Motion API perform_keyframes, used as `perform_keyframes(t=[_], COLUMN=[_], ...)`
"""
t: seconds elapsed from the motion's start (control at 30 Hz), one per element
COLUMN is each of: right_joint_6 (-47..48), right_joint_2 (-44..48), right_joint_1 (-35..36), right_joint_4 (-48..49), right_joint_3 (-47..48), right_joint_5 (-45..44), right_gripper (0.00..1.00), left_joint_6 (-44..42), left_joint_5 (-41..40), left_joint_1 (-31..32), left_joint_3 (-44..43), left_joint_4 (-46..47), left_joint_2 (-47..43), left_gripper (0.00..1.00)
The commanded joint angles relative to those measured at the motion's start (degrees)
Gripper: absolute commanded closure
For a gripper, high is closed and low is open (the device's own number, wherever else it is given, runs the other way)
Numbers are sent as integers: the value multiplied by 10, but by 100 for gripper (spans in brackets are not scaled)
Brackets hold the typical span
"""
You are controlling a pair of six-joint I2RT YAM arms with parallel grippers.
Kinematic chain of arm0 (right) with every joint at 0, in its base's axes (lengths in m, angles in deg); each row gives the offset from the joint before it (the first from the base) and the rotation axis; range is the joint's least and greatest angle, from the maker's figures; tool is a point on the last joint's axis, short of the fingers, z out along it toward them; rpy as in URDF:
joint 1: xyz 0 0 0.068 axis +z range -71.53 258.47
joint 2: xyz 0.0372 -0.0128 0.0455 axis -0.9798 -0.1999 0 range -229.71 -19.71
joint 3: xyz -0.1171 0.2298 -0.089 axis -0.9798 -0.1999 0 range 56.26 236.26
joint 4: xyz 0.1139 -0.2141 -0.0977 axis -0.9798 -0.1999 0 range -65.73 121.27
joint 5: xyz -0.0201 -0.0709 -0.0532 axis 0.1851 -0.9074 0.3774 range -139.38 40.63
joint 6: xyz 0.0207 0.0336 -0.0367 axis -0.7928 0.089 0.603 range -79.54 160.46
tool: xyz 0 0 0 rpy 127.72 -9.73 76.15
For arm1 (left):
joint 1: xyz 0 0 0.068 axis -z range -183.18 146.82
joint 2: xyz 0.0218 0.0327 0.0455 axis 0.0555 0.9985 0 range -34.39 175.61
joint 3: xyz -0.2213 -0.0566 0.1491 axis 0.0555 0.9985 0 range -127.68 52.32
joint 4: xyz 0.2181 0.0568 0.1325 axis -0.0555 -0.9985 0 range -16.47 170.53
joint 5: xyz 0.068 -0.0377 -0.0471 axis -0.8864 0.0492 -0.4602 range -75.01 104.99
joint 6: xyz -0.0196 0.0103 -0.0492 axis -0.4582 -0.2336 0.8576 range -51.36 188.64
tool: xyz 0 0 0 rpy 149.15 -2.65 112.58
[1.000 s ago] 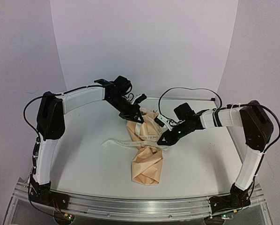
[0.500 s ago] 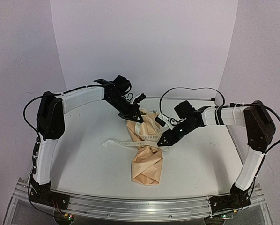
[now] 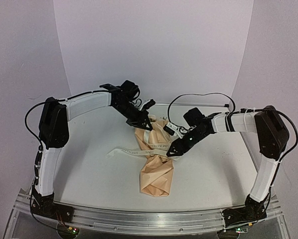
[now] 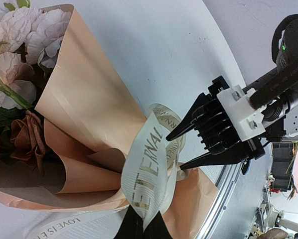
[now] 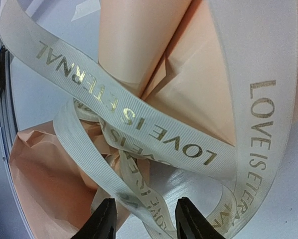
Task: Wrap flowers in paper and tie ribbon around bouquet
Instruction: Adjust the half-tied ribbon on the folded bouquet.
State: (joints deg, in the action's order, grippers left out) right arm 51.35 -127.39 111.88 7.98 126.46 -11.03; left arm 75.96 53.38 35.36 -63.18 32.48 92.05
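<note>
Gold capitals reading "LOVE IS ETERNAL" repeat along the cream ribbon (image 5: 154, 132), clearest in the right wrist view, while "ETERNAL" shows on its loop in the left wrist view.

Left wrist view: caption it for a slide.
Left gripper pinches cream lettered fabric ribbon around tan kraft-paper bouquet; open right gripper beside its loop.

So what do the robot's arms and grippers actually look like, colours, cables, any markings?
The left arm and right arm have white link covers, bulky black joints and loose thin black cables. Both the left gripper and right gripper have black tapered fingers; the right one's ribbed black body carries a white screwed-on block, with a green light behind it.
</note>
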Motion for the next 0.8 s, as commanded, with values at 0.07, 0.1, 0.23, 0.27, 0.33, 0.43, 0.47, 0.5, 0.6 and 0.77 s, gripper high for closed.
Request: perform_keyframes(t=[0.07, 0.1, 0.23, 0.27, 0.33, 0.43, 0.47, 0.5, 0.6, 0.77], right_joint_6=[7, 7, 11, 12, 14, 12, 10, 8, 8, 34], right_joint_2=[5, 7, 15, 17, 20, 26, 30, 34, 50, 76], right_joint_1=[2, 2, 2, 2, 2, 2, 2, 3, 10, 23], right_joint_4=[-25, -31, -47, -51, -60, -76, -81, -86, -110, -172], right_joint_3=[23, 25, 27, 29, 33, 42, 44, 48, 59, 80], right_joint_5=[13, 15, 16, 16, 17, 17, 16, 14, -7, -72], right_gripper=[68, 71, 81, 83, 91, 100, 100, 100, 100, 100], left_joint_6=[-12, -12, -11, -12, -11, -11, -11, -12, -11, -11], left_joint_5=[8, 8, 9, 9, 10, 12, 12, 13, 14, 18], left_joint_1=[-4, -4, -4, -4, -4, -4, -4, -4, -4, -4], left_joint_3=[-13, -13, -12, -11, -11, -8, -7, -7, -4, 3], left_joint_4=[-4, -3, -2, -2, -2, -1, 0, -1, -1, -12], left_joint_2=[-13, -13, -14, -14, -14, -16, -17, -17, -21, -33], left_gripper=[100, 100, 100, 100, 100, 100, 100, 100, 100, 100])
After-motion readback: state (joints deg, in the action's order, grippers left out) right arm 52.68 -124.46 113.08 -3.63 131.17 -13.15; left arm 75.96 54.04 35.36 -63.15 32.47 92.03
